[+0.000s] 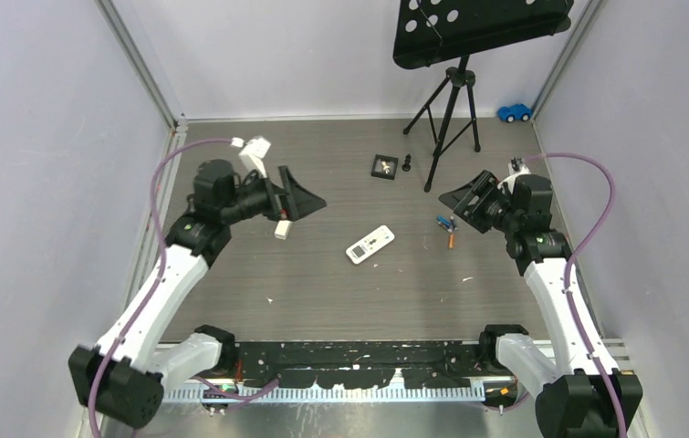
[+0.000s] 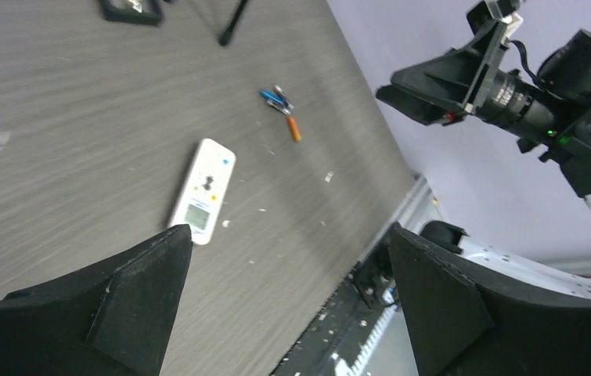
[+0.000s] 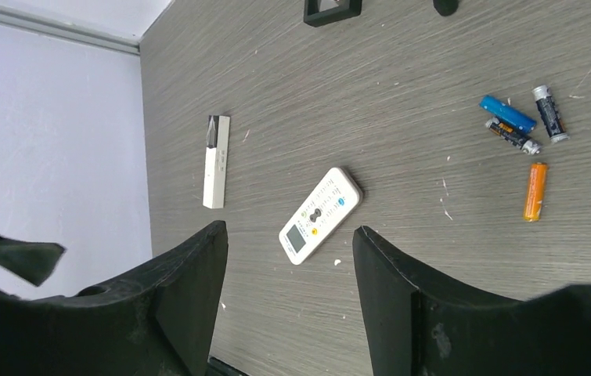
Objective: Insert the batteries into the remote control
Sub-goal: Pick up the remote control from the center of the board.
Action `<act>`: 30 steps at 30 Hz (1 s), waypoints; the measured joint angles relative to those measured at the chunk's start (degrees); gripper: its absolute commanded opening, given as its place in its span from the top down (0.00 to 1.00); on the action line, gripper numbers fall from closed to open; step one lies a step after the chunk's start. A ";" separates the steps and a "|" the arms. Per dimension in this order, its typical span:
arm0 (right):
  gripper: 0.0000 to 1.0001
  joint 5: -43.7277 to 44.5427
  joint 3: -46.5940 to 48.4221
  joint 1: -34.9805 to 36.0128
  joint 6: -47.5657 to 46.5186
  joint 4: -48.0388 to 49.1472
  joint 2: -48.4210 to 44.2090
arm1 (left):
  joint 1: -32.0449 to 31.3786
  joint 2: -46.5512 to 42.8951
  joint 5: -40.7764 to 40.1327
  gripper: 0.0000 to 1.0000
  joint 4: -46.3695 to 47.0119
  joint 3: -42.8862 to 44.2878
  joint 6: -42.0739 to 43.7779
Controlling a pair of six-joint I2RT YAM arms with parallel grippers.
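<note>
The white remote control (image 1: 370, 244) lies face up in the middle of the table, its screen and buttons showing (image 2: 203, 190) (image 3: 321, 215). The batteries (image 1: 449, 228) lie loose to its right: an orange one (image 3: 535, 190), a blue one (image 3: 506, 113) and two dark ones (image 3: 550, 113). My left gripper (image 1: 304, 196) (image 2: 290, 235) hovers open and empty left of the remote. Above the table just right of the batteries, my right gripper (image 1: 459, 196) (image 3: 288, 231) is also open with nothing between its fingers.
A slim white piece (image 1: 282, 229) (image 3: 215, 161) lies left of the remote. A black square frame (image 1: 384, 166) and a small black knob (image 1: 407, 163) sit further back. A tripod (image 1: 450, 119) stands at the back right, a blue toy car (image 1: 514, 112) in the corner.
</note>
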 measured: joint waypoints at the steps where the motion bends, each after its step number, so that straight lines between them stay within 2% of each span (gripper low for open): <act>1: 0.36 0.00 -0.42 0.00 0.70 0.15 -0.20 | -1.14 1.70 0.22 0.00 1.20 -0.02 -0.79; 3: 0.36 0.26 -1.40 0.00 1.79 0.46 -0.46 | -4.98 6.32 -0.02 0.02 3.54 0.00 -1.66; 6: 0.36 0.98 -2.91 0.00 3.19 0.35 -0.44 | -11.63 13.29 -1.53 0.15 4.44 0.37 -1.22; 7: 0.36 1.25 -3.32 0.00 3.54 0.33 -0.44 | -13.62 15.76 -2.38 0.17 4.22 0.79 -0.72; 12: 0.36 2.86 -4.52 0.00 4.96 -0.42 -0.35 | -21.66 27.78 -9.86 0.17 1.99 5.73 5.27; 16: 0.36 3.32 -5.49 0.00 5.66 -0.52 0.50 | -27.19 35.21 -18.88 0.11 0.61 8.83 12.57; 20: 0.36 3.56 -6.49 0.00 6.14 -1.11 2.01 | -29.83 42.03 -23.50 0.01 -2.54 12.94 20.00; 24: 0.35 3.93 -6.51 0.00 6.08 -2.10 3.13 | -30.08 49.16 -27.15 0.00 -5.53 19.45 26.82; 28: 0.35 4.61 -6.49 0.00 5.53 -3.96 3.45 | -29.97 52.28 -29.97 0.01 -6.95 20.37 31.41; 30: 0.35 4.94 -6.49 0.00 5.46 -4.35 3.45 | -29.97 52.92 -30.69 0.06 -7.54 20.20 33.03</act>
